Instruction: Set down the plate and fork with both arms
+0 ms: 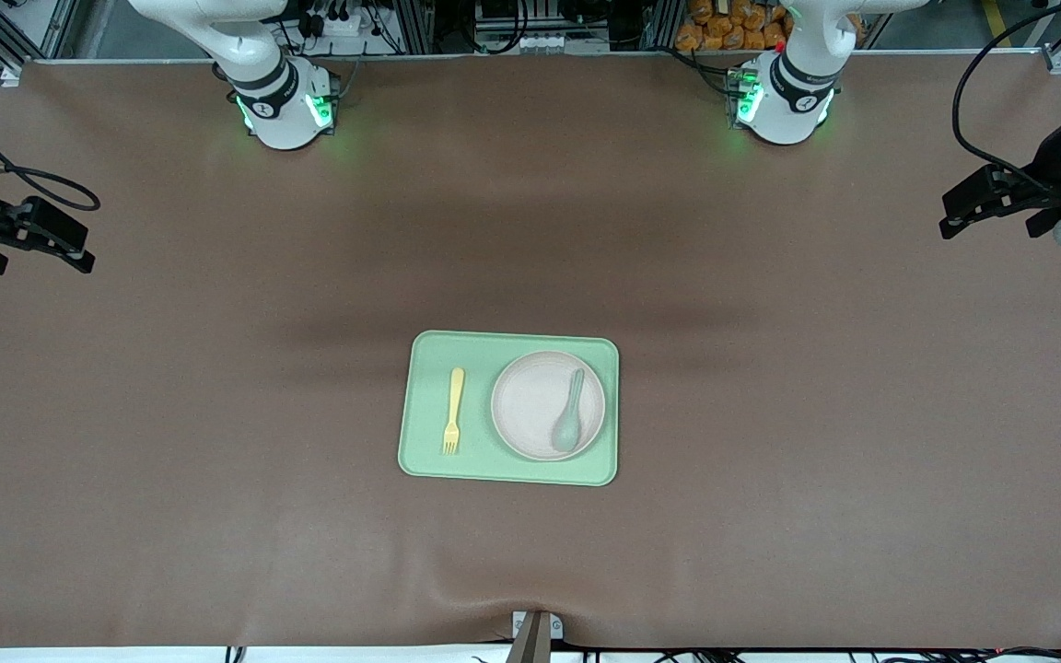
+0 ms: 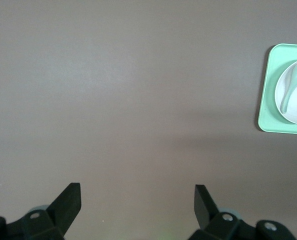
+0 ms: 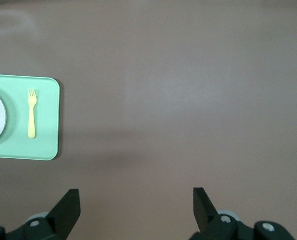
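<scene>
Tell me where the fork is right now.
The fork lies on the green tray, beside the plate toward the right arm's end, tines pointing at the front camera.

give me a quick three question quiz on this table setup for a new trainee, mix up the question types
1. True or false: the spoon lies on the plate.
2. The fork lies: A) on the plate, B) on the tray beside the plate, C) on the bare table.
3. Fill in: both the left end effector and the right end effector are ____ and hold nothing.

Key: 1 true; 2 B; 3 open.
</scene>
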Robot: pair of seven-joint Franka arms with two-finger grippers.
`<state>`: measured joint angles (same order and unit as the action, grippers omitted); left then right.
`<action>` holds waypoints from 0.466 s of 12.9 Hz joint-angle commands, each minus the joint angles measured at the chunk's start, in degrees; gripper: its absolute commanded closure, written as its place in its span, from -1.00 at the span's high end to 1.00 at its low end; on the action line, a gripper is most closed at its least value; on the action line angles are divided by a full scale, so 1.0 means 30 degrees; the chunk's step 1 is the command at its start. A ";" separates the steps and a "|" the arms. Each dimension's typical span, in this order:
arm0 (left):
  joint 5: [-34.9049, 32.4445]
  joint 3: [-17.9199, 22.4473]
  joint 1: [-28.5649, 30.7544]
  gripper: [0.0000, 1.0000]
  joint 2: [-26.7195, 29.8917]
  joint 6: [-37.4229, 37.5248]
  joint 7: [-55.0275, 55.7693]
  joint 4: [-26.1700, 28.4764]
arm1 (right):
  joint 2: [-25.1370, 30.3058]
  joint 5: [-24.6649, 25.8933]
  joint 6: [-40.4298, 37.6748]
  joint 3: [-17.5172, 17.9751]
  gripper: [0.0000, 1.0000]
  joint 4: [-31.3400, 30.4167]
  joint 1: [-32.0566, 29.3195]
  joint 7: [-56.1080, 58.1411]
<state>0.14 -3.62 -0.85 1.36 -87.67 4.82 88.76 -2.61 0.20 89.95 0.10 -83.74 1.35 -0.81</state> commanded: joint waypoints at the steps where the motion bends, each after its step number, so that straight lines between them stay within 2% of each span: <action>1: 0.0333 -0.0054 0.0048 1.00 0.0075 0.0014 -0.0026 0.0004 | 0.0431 0.0021 0.0134 0.0024 1.00 -0.0506 0.0018 -0.0227; 6: 0.0362 0.0005 0.0077 1.00 0.0163 0.0044 -0.1339 -0.0025 | 0.0431 0.0021 0.0163 0.0024 1.00 -0.0476 0.0048 -0.0227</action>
<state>0.37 -3.62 -0.84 1.36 -87.67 3.23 88.76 -2.61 0.20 89.95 0.10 -83.80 1.35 -0.81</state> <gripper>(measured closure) 0.000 0.000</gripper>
